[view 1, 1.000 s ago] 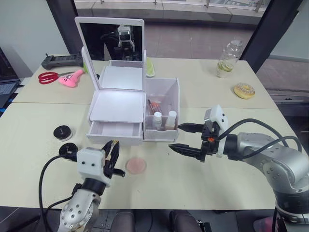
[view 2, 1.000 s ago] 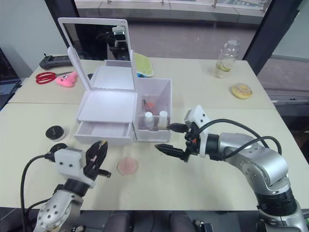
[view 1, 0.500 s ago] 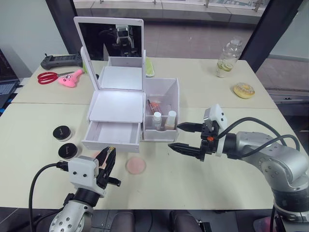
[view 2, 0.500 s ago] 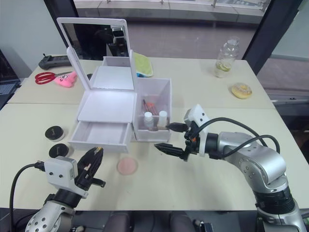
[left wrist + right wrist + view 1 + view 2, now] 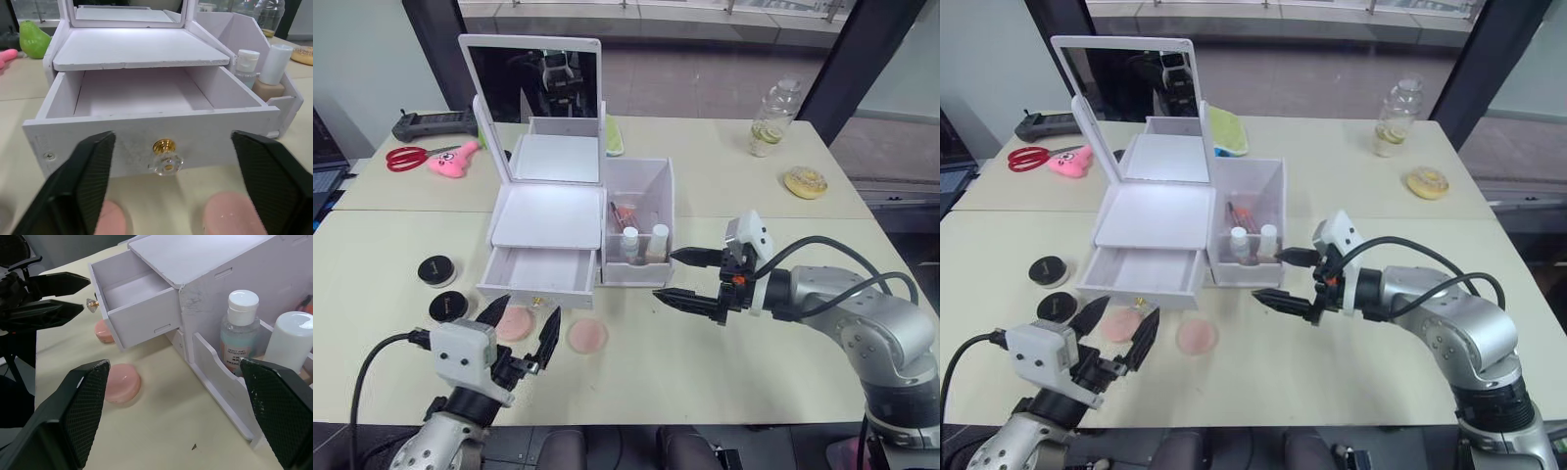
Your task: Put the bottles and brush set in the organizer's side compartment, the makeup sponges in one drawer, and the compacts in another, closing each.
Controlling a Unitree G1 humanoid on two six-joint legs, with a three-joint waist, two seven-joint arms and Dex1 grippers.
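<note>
Drawer (image 5: 540, 270) stood pulled out, both grippers released and empty; left gripper (image 5: 520, 332) should take the sponge (image 5: 516, 322) beneath the drawer front, lifting clear of its knob (image 5: 165, 147).

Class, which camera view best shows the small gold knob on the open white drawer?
The left wrist view: the small gold knob faces the camera, centred on the open white drawer. The right wrist view catches it side-on; both eye views show a tiny speck.
</note>
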